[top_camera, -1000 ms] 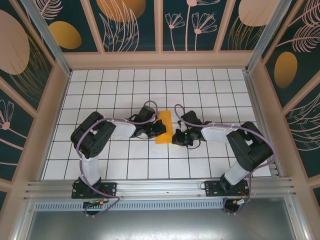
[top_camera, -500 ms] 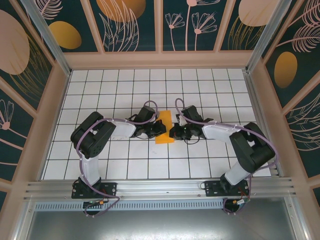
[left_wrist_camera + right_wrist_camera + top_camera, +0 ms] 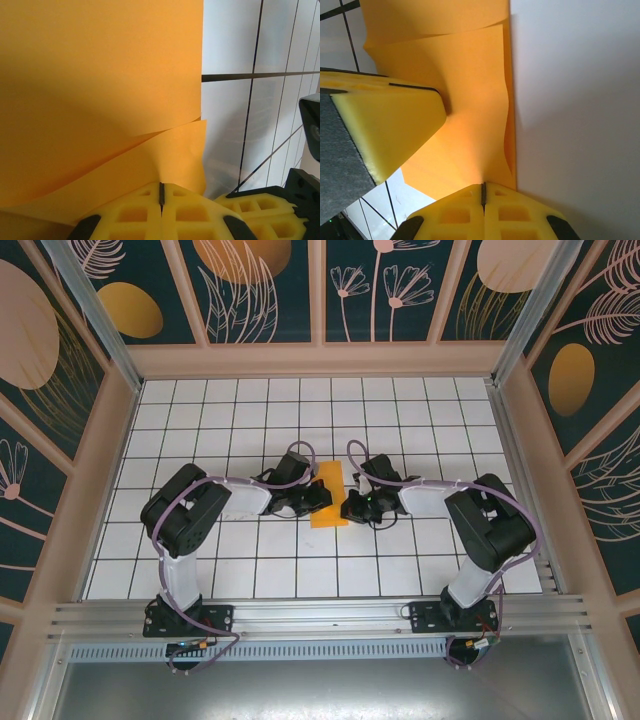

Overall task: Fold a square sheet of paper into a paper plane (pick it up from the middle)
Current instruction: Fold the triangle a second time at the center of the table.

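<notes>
Folded sheet of paper (image 3: 329, 496) lies at the middle of the table (image 3: 200, 420), well off every edge, its layers bowed apart. The left gripper (image 3: 161, 194) and right gripper (image 3: 483, 193) are both closed, each pinching a paper edge. Risk: opposed pulls tear it, or the loose layers crease askew.

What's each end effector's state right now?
Left end effector: shut, tips against the orange paper.
Right end effector: shut, tips against the same paper.

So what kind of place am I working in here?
Probably a purpose-built robot test cell: a white grid-tiled table, leaf-patterned wall panels boxing it in, and an aluminium rail along the near edge.
</notes>
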